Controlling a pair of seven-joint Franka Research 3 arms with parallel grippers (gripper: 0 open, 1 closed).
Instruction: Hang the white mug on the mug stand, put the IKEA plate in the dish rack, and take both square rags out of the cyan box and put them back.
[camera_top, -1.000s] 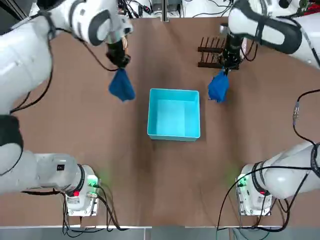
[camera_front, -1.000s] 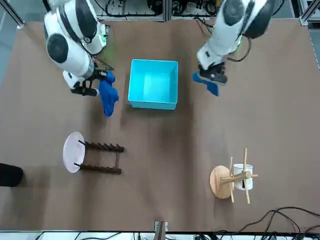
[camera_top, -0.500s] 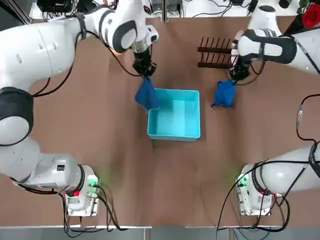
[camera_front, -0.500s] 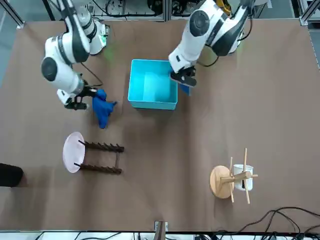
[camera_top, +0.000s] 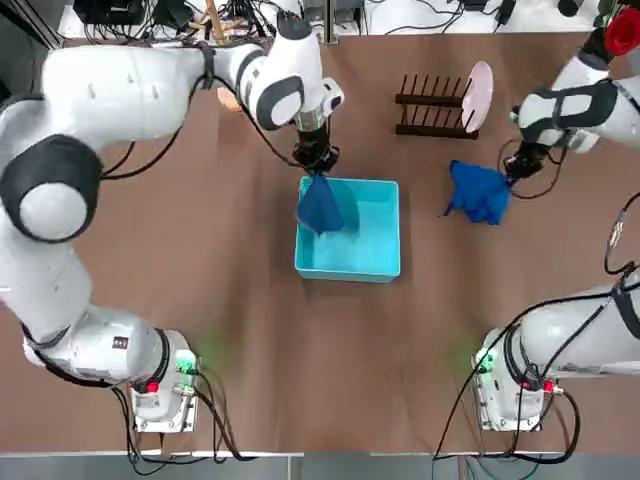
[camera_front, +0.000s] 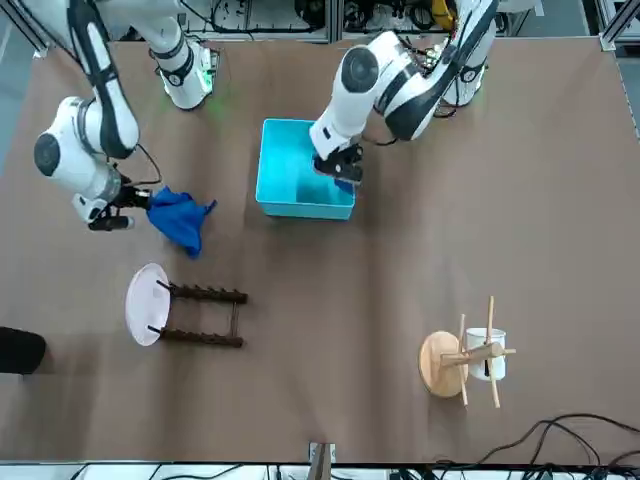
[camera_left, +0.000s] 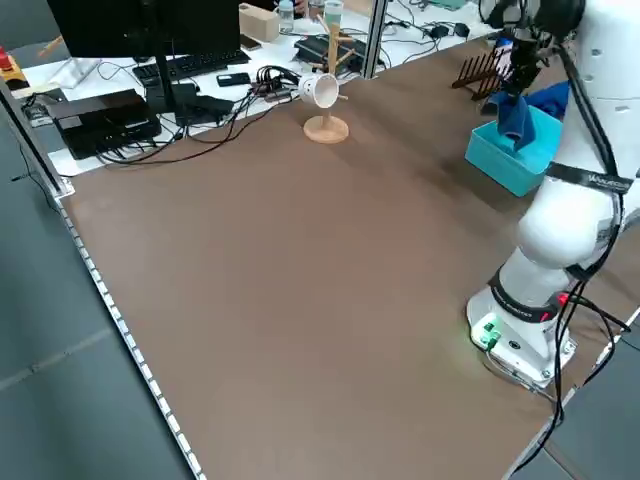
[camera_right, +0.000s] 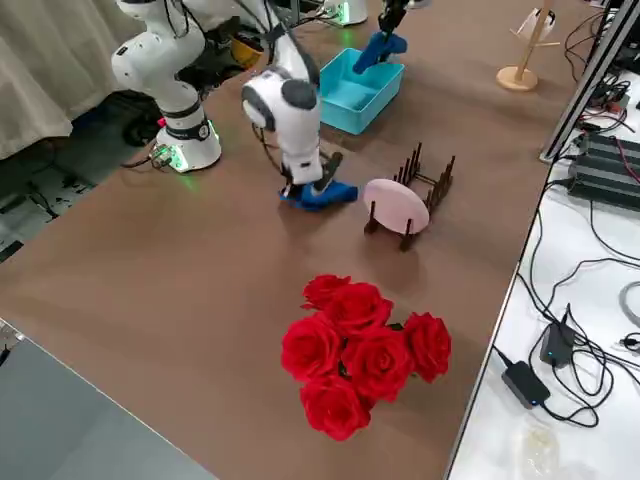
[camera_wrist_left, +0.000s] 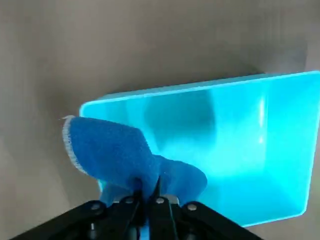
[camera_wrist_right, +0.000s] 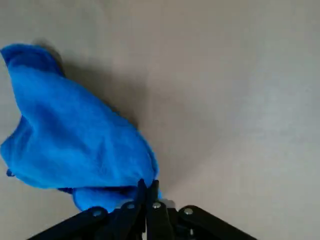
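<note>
Near the top frame's centre, the left gripper (camera_top: 318, 166), fingers clamped on one rag (camera_top: 321, 205), has carried it over the cyan box (camera_top: 378, 262) for return, while the right gripper (camera_top: 513, 176), at right, has lowered the second rag (camera_top: 478, 194), pinched, onto the table (camera_top: 300, 350).

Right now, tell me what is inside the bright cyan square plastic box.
One dark blue cloth rag hangs into the bright cyan square plastic box, pinched by the left hand. The rest of the floor shows bare. The spot under the rag is covered.

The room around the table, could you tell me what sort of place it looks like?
Probably a robotics lab: two arms bolted to a brown table, a monitor and loose cables on the benches beside it, and household props like the mug stand and dish rack.
</note>
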